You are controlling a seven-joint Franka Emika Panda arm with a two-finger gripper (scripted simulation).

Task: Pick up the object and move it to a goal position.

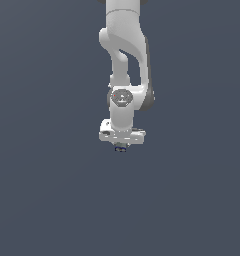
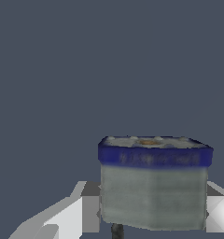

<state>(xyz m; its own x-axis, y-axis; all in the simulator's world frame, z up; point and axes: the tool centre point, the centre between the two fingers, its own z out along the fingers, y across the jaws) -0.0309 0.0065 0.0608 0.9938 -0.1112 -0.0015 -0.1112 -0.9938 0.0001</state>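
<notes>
A plain slate-blue ground (image 1: 42, 200) fills the exterior view from edge to edge, in one even matte tone. The wrist view shows the same dull grey-blue ground (image 2: 62, 70) over every part of the picture that nothing else covers. Whether it is a floor, a tabletop or a mere backdrop cannot be told from either view

The exterior view faces the arm (image 1: 123, 75) head-on from well back, tool (image 1: 121, 146) just below centre. The wrist view sits close behind the object (image 2: 153, 186), at five o'clock. Both views share it.
</notes>
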